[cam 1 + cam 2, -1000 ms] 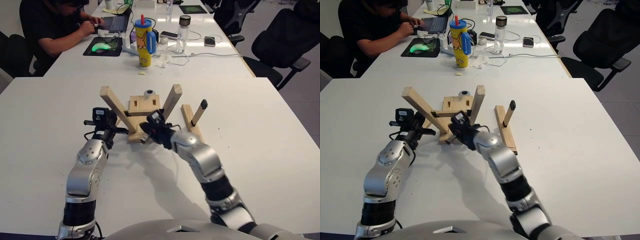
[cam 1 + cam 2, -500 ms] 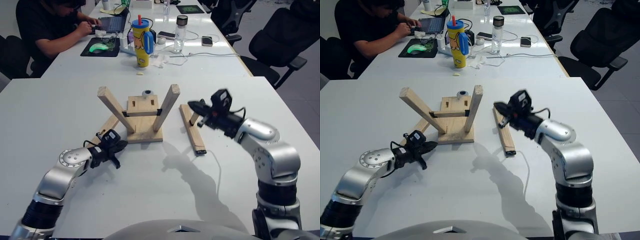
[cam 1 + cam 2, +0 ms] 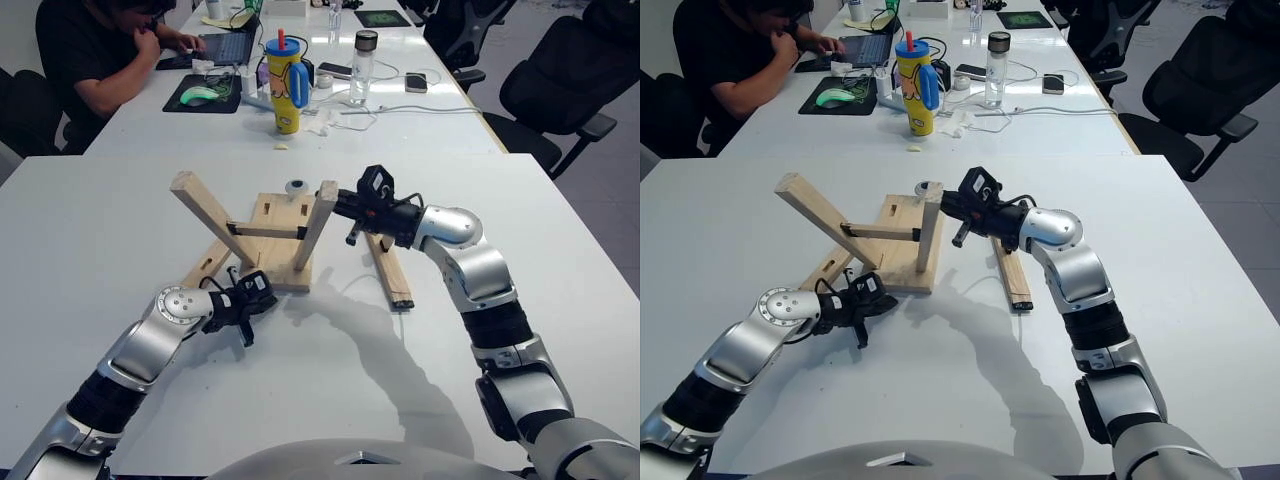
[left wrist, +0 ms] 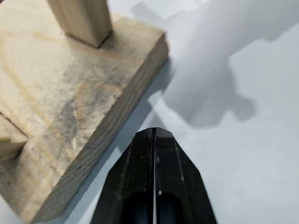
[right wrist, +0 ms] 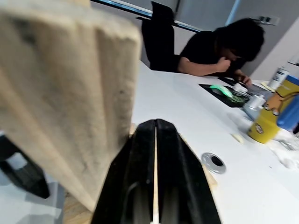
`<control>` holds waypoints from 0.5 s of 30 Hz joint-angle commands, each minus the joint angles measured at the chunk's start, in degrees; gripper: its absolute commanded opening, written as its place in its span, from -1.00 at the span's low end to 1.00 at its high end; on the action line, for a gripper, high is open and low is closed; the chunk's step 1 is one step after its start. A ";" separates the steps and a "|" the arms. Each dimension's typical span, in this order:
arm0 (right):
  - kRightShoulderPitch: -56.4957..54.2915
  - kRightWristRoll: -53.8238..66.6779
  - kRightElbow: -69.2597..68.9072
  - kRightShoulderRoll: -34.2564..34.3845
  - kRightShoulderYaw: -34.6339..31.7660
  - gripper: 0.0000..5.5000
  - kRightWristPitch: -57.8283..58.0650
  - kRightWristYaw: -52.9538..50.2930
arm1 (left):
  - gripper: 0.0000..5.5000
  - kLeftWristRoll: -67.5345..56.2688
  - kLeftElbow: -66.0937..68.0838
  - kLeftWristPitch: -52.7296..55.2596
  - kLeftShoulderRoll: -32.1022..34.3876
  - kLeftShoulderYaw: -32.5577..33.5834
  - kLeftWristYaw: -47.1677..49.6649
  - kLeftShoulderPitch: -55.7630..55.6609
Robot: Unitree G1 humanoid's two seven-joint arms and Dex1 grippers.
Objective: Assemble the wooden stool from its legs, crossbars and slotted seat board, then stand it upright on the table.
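The slotted seat board (image 3: 272,258) lies flat on the white table with two wooden legs standing in it. The left leg (image 3: 205,215) leans outward, and the right leg (image 3: 313,228) is nearly upright. A thin crossbar (image 3: 268,232) joins them. My right gripper (image 3: 338,206) is shut, its tips against the top of the right leg (image 5: 70,93). My left gripper (image 3: 260,294) is shut and low on the table, its tip (image 4: 154,134) just off the board's near edge (image 4: 107,126). A loose leg (image 3: 388,268) lies to the right of the board.
Another wooden piece (image 3: 204,266) lies partly under the board's left side. A round cable grommet (image 3: 297,185) sits in the table behind the board. A yellow cup (image 3: 285,85) and a bottle (image 3: 364,62) stand on the far table. Bare tabletop lies in front and on both sides.
My right gripper swung left from over the loose leg to the top of the right standing leg. My left gripper moved down to the board's near edge. The legs now lean further left.
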 commanded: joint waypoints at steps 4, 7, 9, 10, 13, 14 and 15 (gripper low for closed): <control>1.18 1.18 -4.94 4.51 4.97 -1.00 -1.53 1.23 | -1.00 -2.62 -2.30 4.09 6.62 2.37 -7.13 1.21; 2.02 1.54 -7.55 5.74 6.88 -1.00 -0.30 0.97 | -1.00 -2.40 -0.26 3.34 8.85 3.59 -8.98 -0.78; 2.87 2.55 -11.00 6.26 8.49 -1.00 2.04 0.99 | -1.00 -2.68 1.90 2.53 9.29 4.50 -9.88 -2.31; 3.19 3.03 -12.55 6.51 9.22 -1.00 3.14 0.99 | -1.00 -2.33 2.75 1.75 9.69 4.57 -10.21 -2.84; 3.92 3.64 -16.00 7.74 11.74 -1.00 5.57 0.69 | -1.00 -1.93 5.17 -0.28 10.28 5.15 -11.29 -4.28; 4.04 3.72 -16.57 8.16 12.30 -1.00 6.14 0.38 | -1.00 -1.90 5.81 -0.98 10.48 5.21 -11.75 -4.58; 4.13 3.78 -16.84 8.48 12.67 -1.00 6.58 0.00 | -1.00 -1.78 6.43 -1.65 10.64 5.18 -12.11 -4.83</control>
